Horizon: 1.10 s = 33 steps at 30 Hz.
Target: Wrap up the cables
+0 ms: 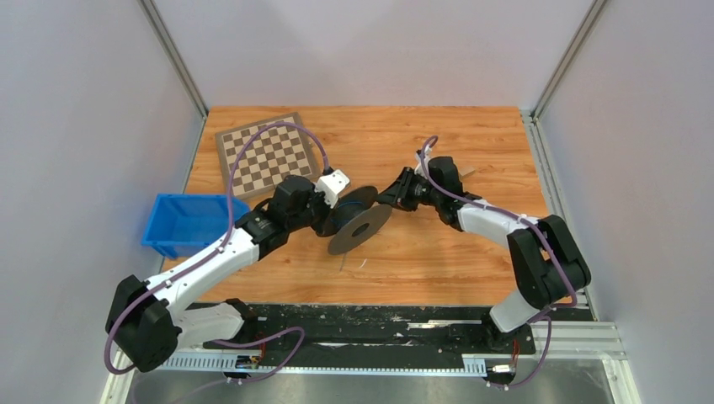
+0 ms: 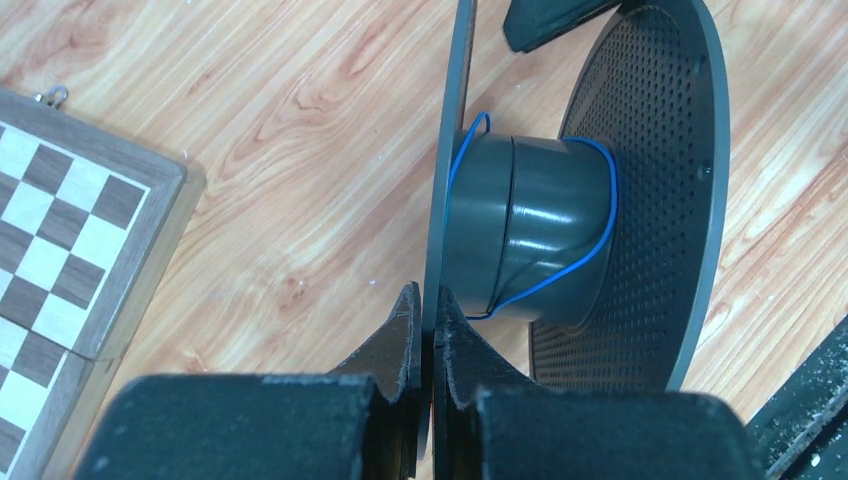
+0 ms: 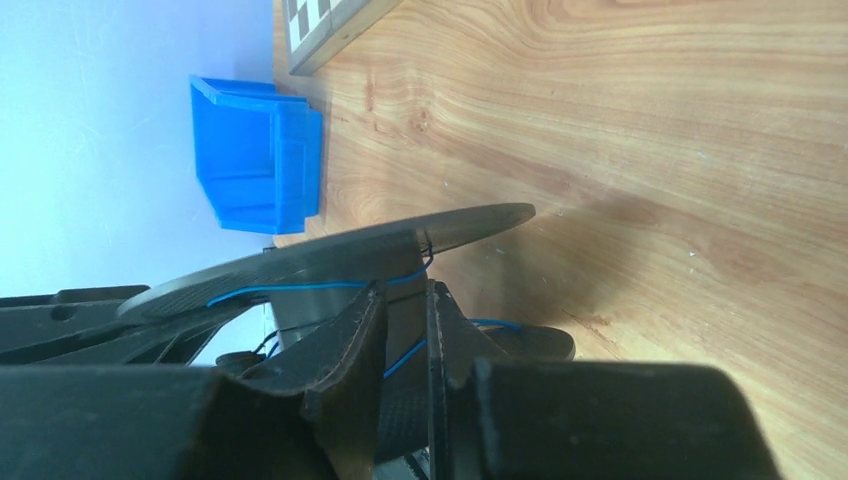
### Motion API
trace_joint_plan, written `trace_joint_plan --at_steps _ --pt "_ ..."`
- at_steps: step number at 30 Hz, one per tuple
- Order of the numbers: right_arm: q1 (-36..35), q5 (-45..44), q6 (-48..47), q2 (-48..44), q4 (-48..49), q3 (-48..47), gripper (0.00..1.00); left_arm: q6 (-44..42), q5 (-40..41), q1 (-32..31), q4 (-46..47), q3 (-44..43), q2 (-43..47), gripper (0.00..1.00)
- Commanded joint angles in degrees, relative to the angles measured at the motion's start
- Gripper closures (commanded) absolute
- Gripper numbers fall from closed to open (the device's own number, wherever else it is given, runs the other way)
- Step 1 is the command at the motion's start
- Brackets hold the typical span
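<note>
2 or so loose turns of thin blue cable (image 2: 613, 205) circle the hub of the dark grey 2-disc plastic spool (image 2: 530, 230) over the wooden tabletop (image 2: 300, 150). The left hand (image 2: 428, 300) pinches 1 disc's rim. The right hand (image 3: 405, 300) is slightly spread, with cable crossing the gap. Winding seems early, and how much cable is left is unclear.

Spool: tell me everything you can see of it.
The spool is dark grey, plastic-looking: two thin discs, one visibly perforated, joined by a cylindrical hub. It is tilted between the arms. The left gripper is shut on one disc's rim. The right gripper reaches between the discs. The blue cable loops loosely round the hub.
</note>
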<state>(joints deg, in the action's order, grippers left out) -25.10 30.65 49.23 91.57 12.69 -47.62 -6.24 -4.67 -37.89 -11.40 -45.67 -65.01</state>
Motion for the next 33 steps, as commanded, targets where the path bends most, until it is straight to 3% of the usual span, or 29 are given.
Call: trace_joint_plan --at_steps 1,5,11,20,24,33 --pt "-0.42 1.18 -0.8 -4.52 -4.89 0.76 0.81 4.2 8.01 1.28 5.02 -4.69 -1.11 1.0" --pt "-0.07 -2.85 -3.55 -7.93 -7.85 0.58 0.8 9.02 7.23 2.97 1.87 -6.68 -2.81 1.0" --pt "0.19 -11.34 -9.55 -17.64 -8.77 5.45 0.77 20.97 -0.33 9.49 -1.22 -7.92 -4.18 1.0" --pt "-2.91 -14.97 -11.37 -32.01 5.58 23.56 0.75 30.63 -9.43 17.08 -1.84 -7.84 -8.53 1.0" --pt "-3.86 -15.64 -12.19 -27.72 9.99 25.76 0.72 32.79 -13.15 18.83 -0.27 -7.1 -9.51 1.0" --pt "-7.9 -12.82 -15.42 -8.58 18.67 19.56 0.66 33.93 -17.53 21.49 0.06 -6.41 -10.47 1.0"
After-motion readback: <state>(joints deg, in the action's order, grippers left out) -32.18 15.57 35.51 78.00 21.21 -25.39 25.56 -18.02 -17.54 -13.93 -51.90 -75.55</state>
